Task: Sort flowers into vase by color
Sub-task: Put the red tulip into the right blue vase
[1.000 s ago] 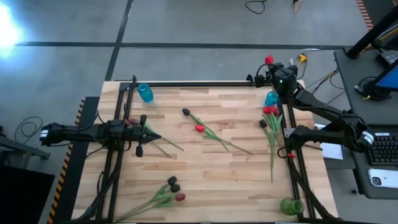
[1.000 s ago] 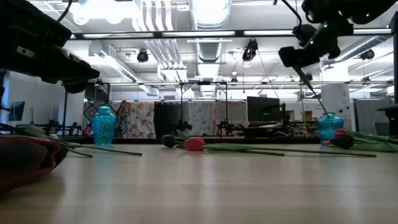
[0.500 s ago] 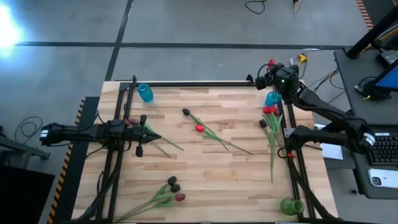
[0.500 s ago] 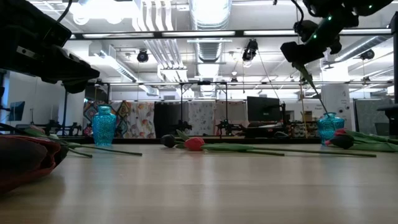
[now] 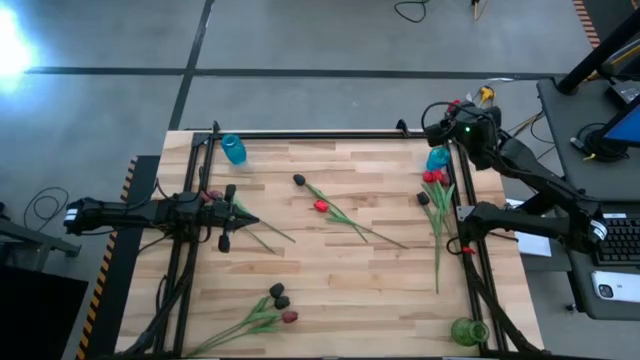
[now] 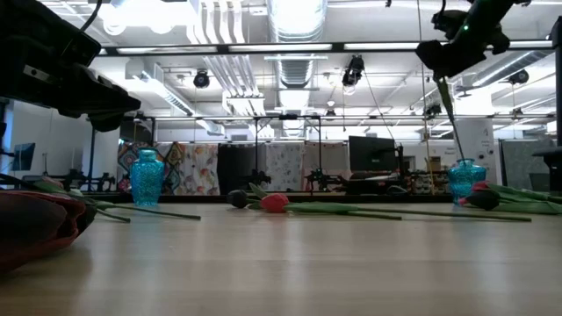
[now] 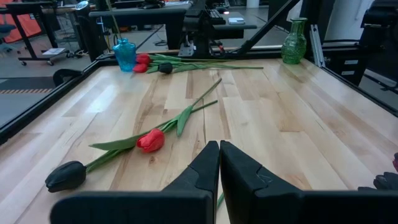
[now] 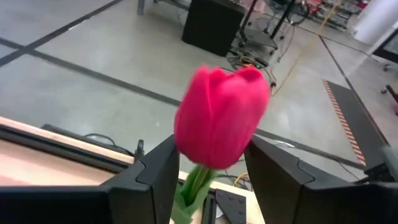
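A pale wooden plank table (image 5: 330,270) with a black metal frame fills the view from above, and every place here is given relative to it. The left gripper (image 5: 224,216), on a dark arm stretched flat over the table's left side, has its fingers pressed together with nothing between them. The right gripper (image 5: 437,113) hangs high over the table's far right corner; in its wrist view the fingers stand parted on either side of a bright red tulip with a green stem (image 8: 222,118), and whether they press the stem cannot be told. The stem runs down toward a small turquoise glass vase (image 5: 437,158) at the table's far right edge, beside a bundle of red and dark tulips (image 5: 433,180) lying there. A second turquoise glass vase (image 5: 233,149) stands at the far left corner, and a green glass vase (image 5: 466,331) at the near right corner. Near the table's middle lie a black tulip (image 5: 299,180) and a red tulip (image 5: 321,206); three more tulips (image 5: 281,301) lie by the near edge.
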`<move>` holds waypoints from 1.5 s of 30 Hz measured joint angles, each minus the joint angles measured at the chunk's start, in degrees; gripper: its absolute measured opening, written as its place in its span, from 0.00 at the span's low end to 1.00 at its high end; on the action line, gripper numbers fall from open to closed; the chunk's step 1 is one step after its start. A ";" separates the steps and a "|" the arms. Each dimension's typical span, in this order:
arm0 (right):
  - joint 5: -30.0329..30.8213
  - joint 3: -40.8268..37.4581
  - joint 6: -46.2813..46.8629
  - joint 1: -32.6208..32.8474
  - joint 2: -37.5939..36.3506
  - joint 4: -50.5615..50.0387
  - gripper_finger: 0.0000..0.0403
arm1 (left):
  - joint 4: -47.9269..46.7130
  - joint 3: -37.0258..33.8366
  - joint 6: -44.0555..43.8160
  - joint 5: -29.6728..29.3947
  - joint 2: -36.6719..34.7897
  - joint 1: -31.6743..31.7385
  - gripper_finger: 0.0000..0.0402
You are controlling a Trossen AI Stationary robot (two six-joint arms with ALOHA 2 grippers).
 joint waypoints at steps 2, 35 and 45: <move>0.73 -0.96 0.15 0.00 -0.16 0.82 0.44 | 0.01 0.00 0.00 0.00 0.01 0.00 0.00; -36.11 -3.38 31.26 5.32 -0.05 -34.47 0.57 | 0.01 0.00 0.01 0.00 0.00 -0.01 0.00; -25.80 -10.96 50.13 21.24 7.35 -31.44 0.57 | 0.00 -0.01 0.01 0.00 0.01 -0.01 0.00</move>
